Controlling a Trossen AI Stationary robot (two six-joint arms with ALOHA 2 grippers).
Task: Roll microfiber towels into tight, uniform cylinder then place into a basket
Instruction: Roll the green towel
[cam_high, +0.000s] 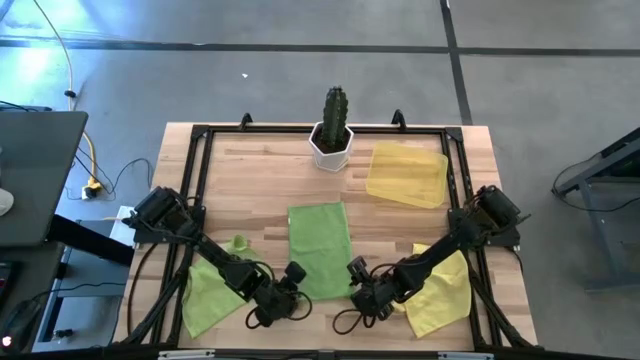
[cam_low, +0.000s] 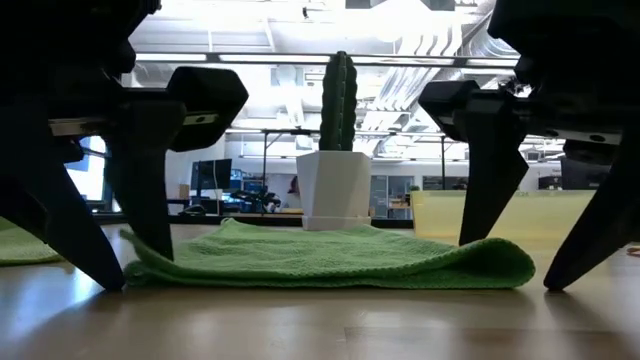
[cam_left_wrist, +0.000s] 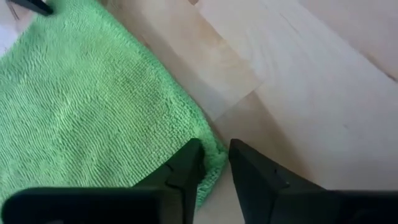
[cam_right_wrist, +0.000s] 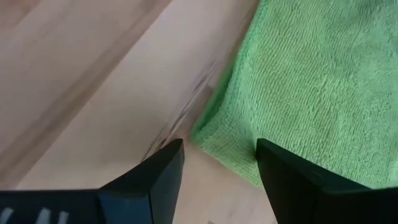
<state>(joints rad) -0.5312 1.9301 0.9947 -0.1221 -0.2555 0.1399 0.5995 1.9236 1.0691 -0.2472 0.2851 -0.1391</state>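
Towel at the jaws: the middle lime-green towel (cam_high: 320, 250) lies flat on the bench (cam_high: 260, 180), its near edge between the two grippers.
Left jaws: the left gripper (cam_left_wrist: 214, 163) is down at the towel's near left corner, jaws narrow, with the corner tip lying in the slim gap; whether they pinch it yet I cannot tell.
Right jaws: the right gripper (cam_right_wrist: 219, 155) stands at the near right corner, jaws wide, straddling the corner and not gripping it.
How it handles: in my judgement light, thin and limp; the looped pile should grip well against the fingers, but the cloth will sag and fold if lifted by one point.
Where to hold: the two near corners, taken together, so the edge turns over evenly and the roll starts straight.
Long axis: the towel is longer than wide in the high view, running from the near edge toward the cactus pot (cam_high: 331, 145); a roll would travel that way and its cylinder would lie crosswise.
Farther out: a second green towel (cam_high: 212, 285) sits under the left arm, the yellow towel (cam_high: 440, 290) under the right arm.
Basket: the basket (cam_high: 406, 174) rests at the far right, beside the pot, nothing in it.
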